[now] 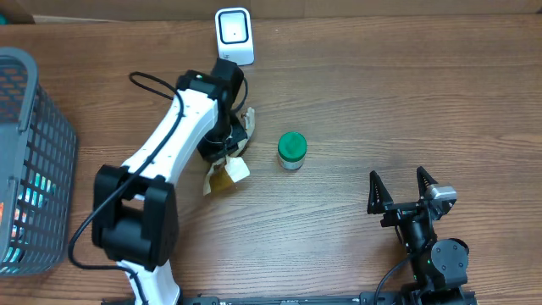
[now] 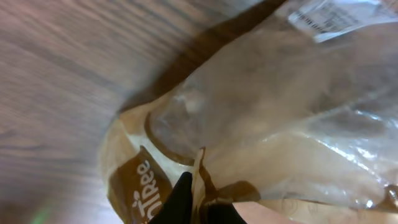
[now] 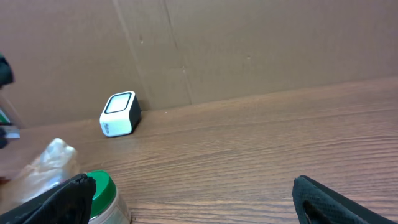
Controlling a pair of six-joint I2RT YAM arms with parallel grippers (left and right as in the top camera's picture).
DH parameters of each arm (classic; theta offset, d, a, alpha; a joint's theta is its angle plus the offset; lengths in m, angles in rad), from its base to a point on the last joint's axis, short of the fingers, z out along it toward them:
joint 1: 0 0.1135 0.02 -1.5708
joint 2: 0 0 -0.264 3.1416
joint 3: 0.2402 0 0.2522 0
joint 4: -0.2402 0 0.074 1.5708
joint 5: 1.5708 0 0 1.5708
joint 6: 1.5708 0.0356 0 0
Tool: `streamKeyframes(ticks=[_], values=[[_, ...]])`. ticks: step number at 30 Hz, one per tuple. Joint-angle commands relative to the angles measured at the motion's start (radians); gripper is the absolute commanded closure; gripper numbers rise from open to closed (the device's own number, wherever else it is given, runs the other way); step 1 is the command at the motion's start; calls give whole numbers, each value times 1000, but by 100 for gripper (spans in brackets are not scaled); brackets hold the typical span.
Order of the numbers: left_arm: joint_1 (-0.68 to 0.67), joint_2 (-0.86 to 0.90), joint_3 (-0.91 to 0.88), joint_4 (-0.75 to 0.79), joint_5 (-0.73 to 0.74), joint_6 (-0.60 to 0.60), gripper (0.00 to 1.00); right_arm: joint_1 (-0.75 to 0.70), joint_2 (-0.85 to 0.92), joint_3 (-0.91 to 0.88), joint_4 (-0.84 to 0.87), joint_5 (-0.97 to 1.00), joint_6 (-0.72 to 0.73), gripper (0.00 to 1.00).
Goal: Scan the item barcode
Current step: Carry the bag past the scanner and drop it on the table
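The item is a clear plastic bag with a brown printed label, held just above the table below the white barcode scanner. My left gripper is shut on a fold of the bag. In the left wrist view the bag fills much of the frame, its white barcode sticker at the top right, and the gripper pinches a fold of it. My right gripper rests open at the lower right, holding nothing. The scanner and bag also show in the right wrist view.
A small jar with a green lid stands right of the bag, well to the left of my right gripper's left finger. A grey mesh basket sits at the table's left edge. A cardboard wall backs the table.
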Motion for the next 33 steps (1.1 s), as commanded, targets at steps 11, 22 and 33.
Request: streamKeyframes(ticks=[11, 22, 33], values=[[-65, 66, 40, 47, 6, 45, 0, -3, -8, -10, 6, -3, -5, 0], [84, -37, 661, -260, 3, 279, 7, -3, -8, -10, 6, -3, -5, 0], [582, -193, 988, -502, 10, 433, 9, -3, -8, -10, 6, -3, -5, 0]])
